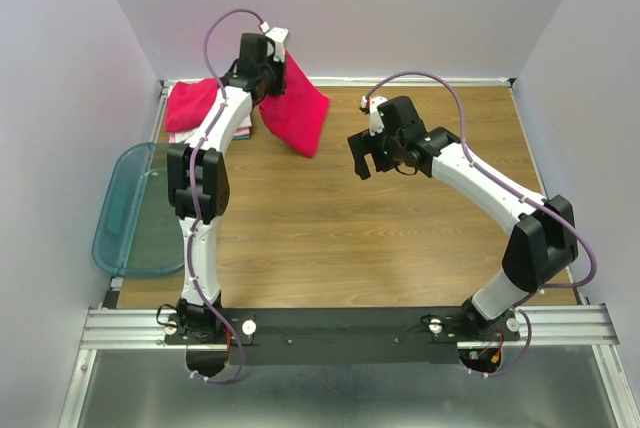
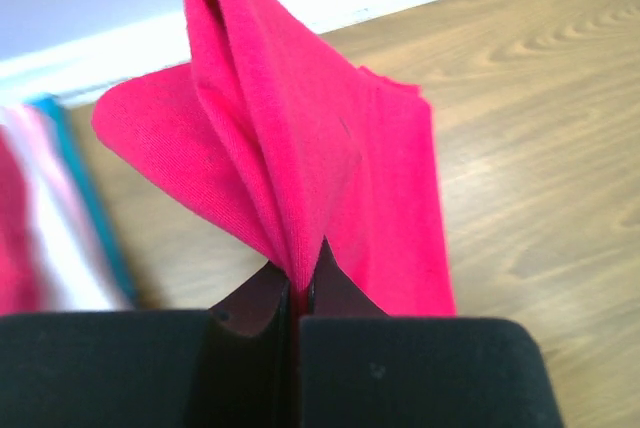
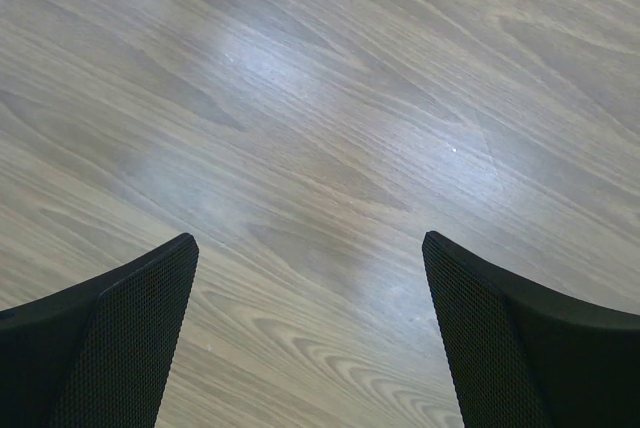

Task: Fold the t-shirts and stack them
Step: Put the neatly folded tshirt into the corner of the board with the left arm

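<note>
A red-pink t-shirt (image 1: 298,108) hangs folded from my left gripper (image 1: 272,66) above the back of the table, its lower corner near the wood. In the left wrist view the jaws are shut on the t-shirt (image 2: 300,158) with my left gripper (image 2: 297,283) pinching a fold of the cloth. A stack of folded t-shirts (image 1: 195,108), red-pink on top with white and teal edges below, lies at the back left and shows blurred as the stack (image 2: 45,218). My right gripper (image 1: 368,160) hovers open over bare wood, and in its wrist view my right gripper (image 3: 310,278) holds nothing.
A translucent teal plastic bin (image 1: 130,210) sits at the table's left edge. The wooden table (image 1: 400,238) is walled by pale panels at the back and sides. A metal rail (image 1: 350,323) carries both arm bases at the near edge.
</note>
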